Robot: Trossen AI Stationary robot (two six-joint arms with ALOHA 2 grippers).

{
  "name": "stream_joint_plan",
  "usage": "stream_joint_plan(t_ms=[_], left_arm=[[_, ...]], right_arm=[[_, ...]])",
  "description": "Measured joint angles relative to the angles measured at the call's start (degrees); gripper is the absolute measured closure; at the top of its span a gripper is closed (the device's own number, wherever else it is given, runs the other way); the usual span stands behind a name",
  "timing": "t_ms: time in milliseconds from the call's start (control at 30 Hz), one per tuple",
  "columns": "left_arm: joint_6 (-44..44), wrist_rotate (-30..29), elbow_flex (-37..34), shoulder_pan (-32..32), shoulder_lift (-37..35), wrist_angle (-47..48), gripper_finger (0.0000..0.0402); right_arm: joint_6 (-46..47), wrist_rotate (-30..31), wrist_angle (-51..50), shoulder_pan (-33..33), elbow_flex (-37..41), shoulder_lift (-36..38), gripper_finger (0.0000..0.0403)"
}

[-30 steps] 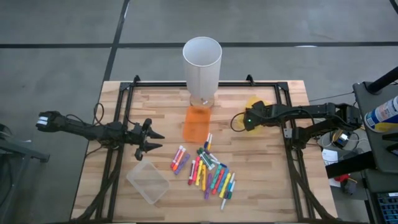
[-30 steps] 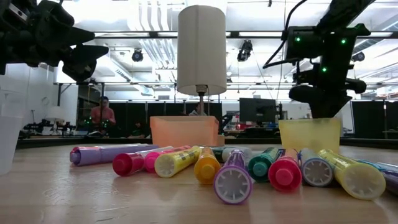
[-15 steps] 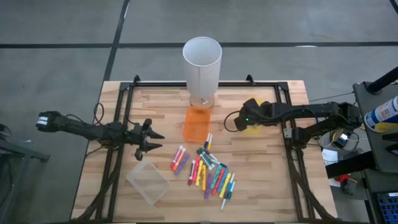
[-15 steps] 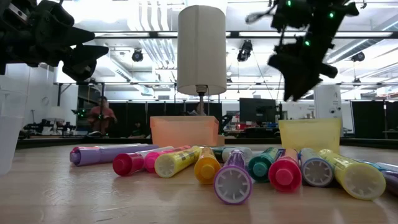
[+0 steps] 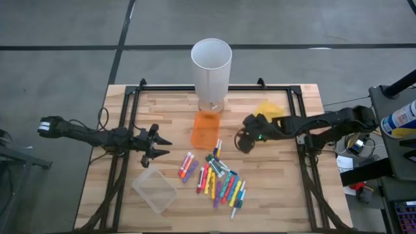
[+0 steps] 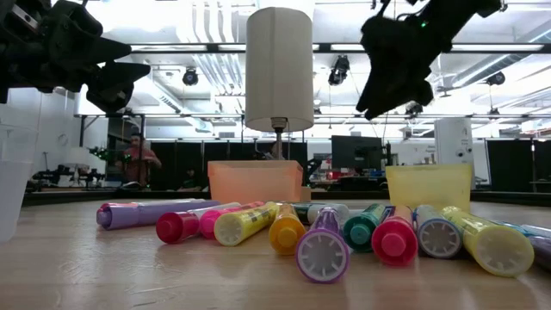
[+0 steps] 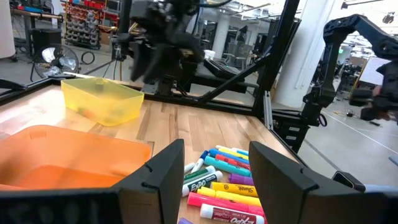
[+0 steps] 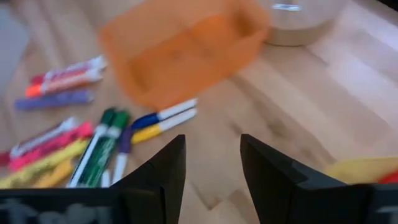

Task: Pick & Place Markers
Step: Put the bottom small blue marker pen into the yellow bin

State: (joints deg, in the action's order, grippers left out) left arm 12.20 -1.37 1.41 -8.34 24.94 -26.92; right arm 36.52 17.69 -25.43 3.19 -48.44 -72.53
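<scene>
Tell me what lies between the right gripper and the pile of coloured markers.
Only bare wooden table: in the high view the right gripper, open and empty, hangs apart from the coloured capped markers.

Multicolour markers (image 5: pixel 218 179); orange bin (image 5: pixel 206 129); yellow bin (image 5: pixel 269 109); clear bin (image 5: pixel 155 190); white cyl. (image 5: pixel 211 65); light-wood tbl (image 5: pixel 273 188)

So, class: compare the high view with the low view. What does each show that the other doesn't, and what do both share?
Only the high view shows the whole clear bin, the full table outline and both arms' reach, with the left gripper waiting near the table's left edge. Only the low view shows the room behind, with a person in it. Both show the markers, orange bin, yellow bin, white cylinder and the empty, open right gripper.
</scene>
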Motion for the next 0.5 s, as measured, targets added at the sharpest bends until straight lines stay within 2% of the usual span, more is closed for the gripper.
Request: stream_joint_plan(t_ms=[200,333,500], left_arm=[[0.0,0.02,0.02,0.0,0.0,-0.02,0.0227],[0.01,0.02,0.01,0.0,0.0,0.0,0.0227],[0.0,0.02,0.02,0.0,-0.01,0.0,0.0227]], right_arm=[[-0.78,-0.18,2.83,5.31,0.46,-2.1,0.0266],[-0.7,-0.43,6.79,8.44,0.46,-5.82,0.0266],[-0.51,-3.66,12.94,10.86,0.46,-11.64,0.0271]])
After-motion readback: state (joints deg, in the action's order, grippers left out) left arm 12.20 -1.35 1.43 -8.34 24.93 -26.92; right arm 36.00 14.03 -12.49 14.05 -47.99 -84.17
